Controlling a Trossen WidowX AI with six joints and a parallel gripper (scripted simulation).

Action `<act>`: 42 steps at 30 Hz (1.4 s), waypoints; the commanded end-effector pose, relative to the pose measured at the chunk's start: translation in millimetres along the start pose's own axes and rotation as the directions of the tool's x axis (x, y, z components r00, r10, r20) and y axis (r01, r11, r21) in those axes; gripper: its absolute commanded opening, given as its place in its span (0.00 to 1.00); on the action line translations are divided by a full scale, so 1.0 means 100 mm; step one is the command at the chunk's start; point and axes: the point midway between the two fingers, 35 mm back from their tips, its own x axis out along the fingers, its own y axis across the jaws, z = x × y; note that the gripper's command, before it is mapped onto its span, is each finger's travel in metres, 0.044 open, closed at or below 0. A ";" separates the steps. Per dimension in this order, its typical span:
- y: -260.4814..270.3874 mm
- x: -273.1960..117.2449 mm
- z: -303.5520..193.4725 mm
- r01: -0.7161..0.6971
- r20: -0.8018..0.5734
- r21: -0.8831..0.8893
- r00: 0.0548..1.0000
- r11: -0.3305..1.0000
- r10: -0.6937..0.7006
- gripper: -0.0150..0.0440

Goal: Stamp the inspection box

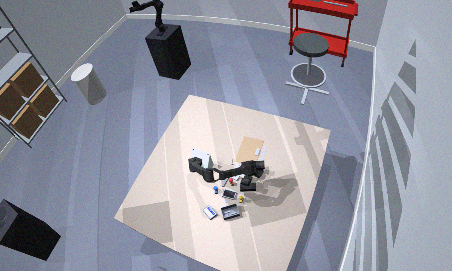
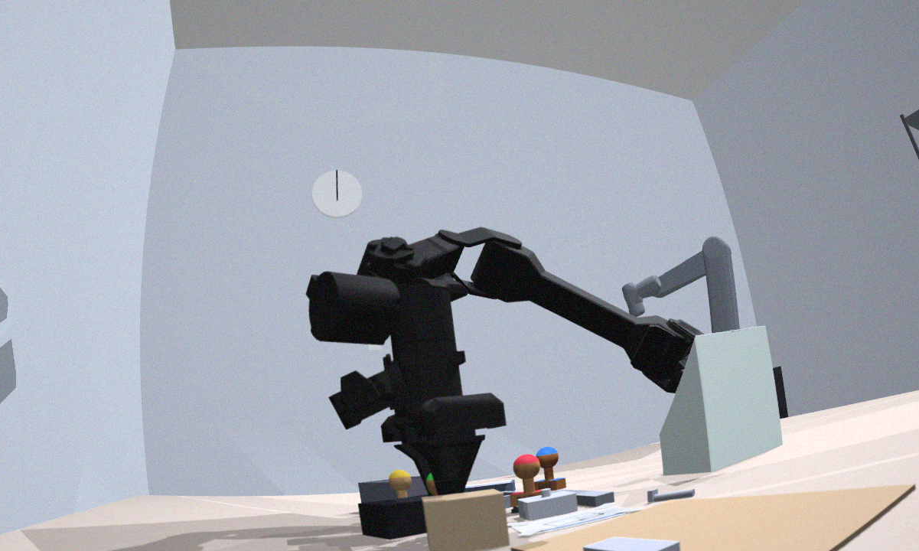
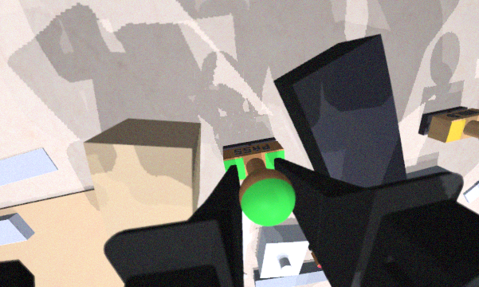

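The PASS stamp (image 3: 254, 149) has a brown base with green ends and a green-topped round knob. Its green top also shows in the exterior view (image 2: 431, 479), largely behind the fingers. My gripper (image 3: 256, 167) (image 2: 447, 489) is open around the stamp's handle, below the knob, low over the bench. Whether the base touches the bench is unclear. The ink pad (image 1: 229, 194) lies open, dark in a light frame, in front of the arm. White paper (image 2: 571, 519), seemingly the card, lies beside the tan board; its inspection box cannot be made out.
A tan block (image 3: 143, 171) (image 2: 465, 520) and a dark box (image 3: 351, 104) (image 1: 248, 187) flank the stamp closely. Yellow (image 1: 241, 198), red (image 1: 230, 180) and blue (image 1: 215, 188) stamps stand nearby. A grey block (image 2: 548, 505) is near the red stamp. An open tray (image 1: 232, 217) is farther forward.
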 end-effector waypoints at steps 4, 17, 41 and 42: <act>0.01 -0.04 0.00 -0.001 0.001 0.001 1.000 1.000 0.001 0.25; 0.01 -0.10 0.01 -0.002 0.001 0.001 1.000 1.000 0.002 0.25; 0.01 -0.22 0.01 -0.003 0.001 0.000 1.000 1.000 0.003 0.25; 0.01 -0.23 0.01 -0.003 0.001 0.000 1.000 1.000 0.003 0.25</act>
